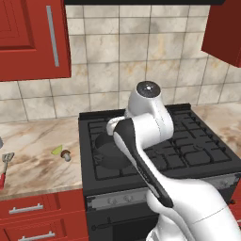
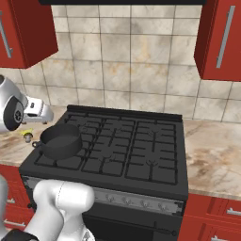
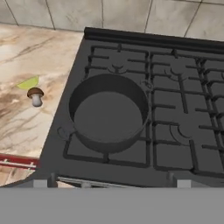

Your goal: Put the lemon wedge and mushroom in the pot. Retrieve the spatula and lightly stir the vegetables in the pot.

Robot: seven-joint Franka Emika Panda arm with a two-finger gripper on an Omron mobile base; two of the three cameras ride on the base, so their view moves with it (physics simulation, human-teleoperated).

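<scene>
The dark grey pot (image 3: 109, 113) stands on the front left burner of the black stove (image 3: 175, 131), and nothing lies inside it. The arm half covers the pot (image 1: 104, 151) in the left base view, while the pot (image 2: 60, 140) is in full sight from the right base. On the marble counter left of the stove lie the yellow-green lemon wedge (image 3: 28, 82) and the brown-capped mushroom (image 3: 36, 96), close together; both also appear as lemon wedge (image 1: 57, 150) and mushroom (image 1: 66, 155). The spatula (image 1: 4, 165) rests at the counter's far left. My gripper (image 2: 41, 116) hovers above the pot's left side, open and holding nothing.
Red wall cabinets (image 1: 33, 37) hang above the left counter, and another (image 2: 221, 37) hangs at the right. Red drawers (image 1: 33, 212) run below the counter edge. More marble counter (image 2: 212, 155) lies right of the stove. A tiled wall (image 2: 127, 61) closes the back.
</scene>
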